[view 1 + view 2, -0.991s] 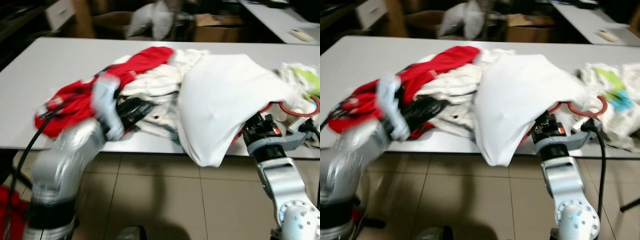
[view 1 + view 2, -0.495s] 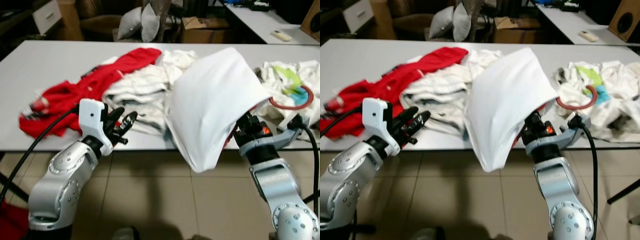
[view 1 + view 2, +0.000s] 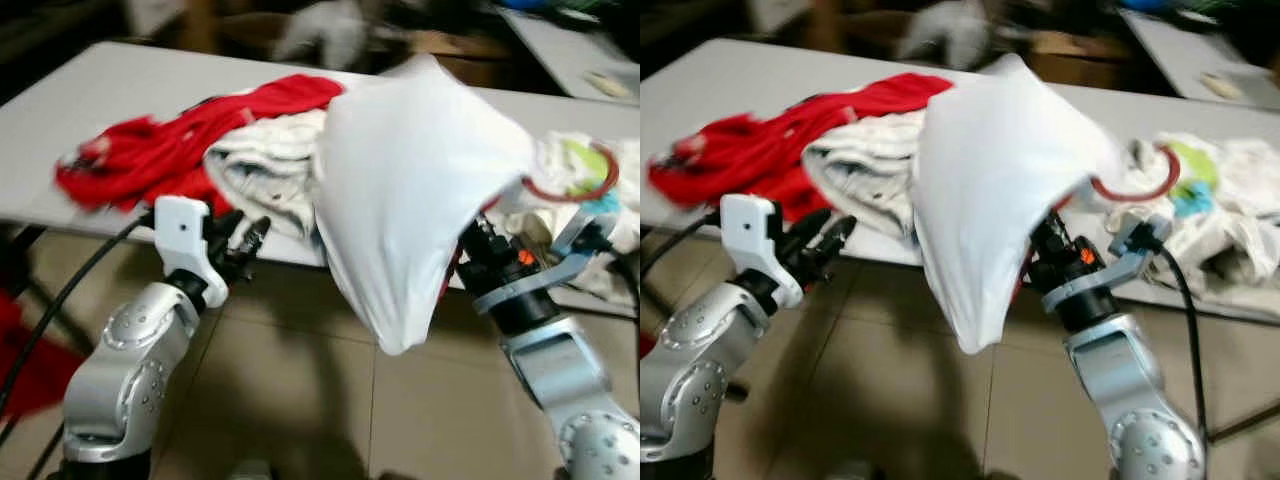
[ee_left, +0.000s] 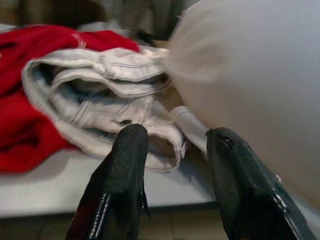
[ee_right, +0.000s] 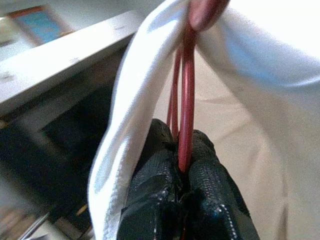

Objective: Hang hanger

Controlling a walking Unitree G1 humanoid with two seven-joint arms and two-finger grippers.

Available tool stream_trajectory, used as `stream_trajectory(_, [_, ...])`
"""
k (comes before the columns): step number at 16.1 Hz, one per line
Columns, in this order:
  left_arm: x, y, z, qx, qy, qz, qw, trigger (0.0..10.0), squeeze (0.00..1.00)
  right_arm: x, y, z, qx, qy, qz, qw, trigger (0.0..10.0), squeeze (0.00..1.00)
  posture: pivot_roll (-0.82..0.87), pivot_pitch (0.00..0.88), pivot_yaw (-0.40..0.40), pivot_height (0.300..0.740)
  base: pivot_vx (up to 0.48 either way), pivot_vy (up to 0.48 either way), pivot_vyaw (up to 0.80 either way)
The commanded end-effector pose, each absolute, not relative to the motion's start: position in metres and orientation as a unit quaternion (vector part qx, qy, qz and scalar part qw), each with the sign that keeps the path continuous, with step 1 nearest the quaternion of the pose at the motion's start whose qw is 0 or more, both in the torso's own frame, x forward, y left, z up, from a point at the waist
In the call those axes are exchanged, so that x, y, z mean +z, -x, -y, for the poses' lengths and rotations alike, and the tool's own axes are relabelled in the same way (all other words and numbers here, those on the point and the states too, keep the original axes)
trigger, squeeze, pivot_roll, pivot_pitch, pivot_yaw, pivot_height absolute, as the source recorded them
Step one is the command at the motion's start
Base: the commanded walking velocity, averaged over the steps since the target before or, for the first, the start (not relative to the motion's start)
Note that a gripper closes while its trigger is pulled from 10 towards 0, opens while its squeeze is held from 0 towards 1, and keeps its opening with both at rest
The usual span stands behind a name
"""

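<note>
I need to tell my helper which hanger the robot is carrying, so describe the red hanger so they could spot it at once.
Start at the long white table piled with clothes. At its near edge, the right gripper is shut on the red hanger, which holds up a white garment. Its thin red hook curving out beside that cloth sets it apart.

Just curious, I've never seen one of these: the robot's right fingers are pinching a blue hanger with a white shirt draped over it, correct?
Not quite: the hanger is red, not blue. The right wrist view shows the right gripper pinching its thin red wire, with the white shirt draped over it.
</note>
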State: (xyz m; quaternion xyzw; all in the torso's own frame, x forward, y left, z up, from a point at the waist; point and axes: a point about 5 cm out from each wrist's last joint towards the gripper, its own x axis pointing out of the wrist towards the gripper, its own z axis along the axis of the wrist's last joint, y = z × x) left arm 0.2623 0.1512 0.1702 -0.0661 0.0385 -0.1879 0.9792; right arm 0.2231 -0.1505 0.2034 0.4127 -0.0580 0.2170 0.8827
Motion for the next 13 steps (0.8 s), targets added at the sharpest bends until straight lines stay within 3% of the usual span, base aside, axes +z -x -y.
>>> stream_trajectory(1, [0.171, -0.263, -0.147, -0.194, 0.061, -0.039, 0.978, 10.0, 0.00, 0.207, -0.219, 0.150, 0.236, -0.413, 0.064, 0.877, 10.0, 0.00, -0.02, 0.063, 0.013, 0.740, 0.000, 0.000, 0.80])
stream_trajectory(7, [0.171, -0.267, -0.141, -0.201, 0.061, -0.037, 0.977, 10.0, 0.00, 0.216, -0.202, 0.133, 0.357, -0.400, 0.063, 0.842, 10.0, 0.00, -0.01, 0.049, 0.002, 0.740, 0.000, 0.000, 0.79])
stream_trajectory(13, [0.170, -0.264, -0.138, -0.206, 0.061, -0.031, 0.976, 10.0, 0.00, 0.226, -0.204, 0.130, 0.385, -0.399, 0.079, 0.829, 10.0, 0.00, 0.00, 0.053, -0.011, 0.740, 0.000, 0.000, 0.79])
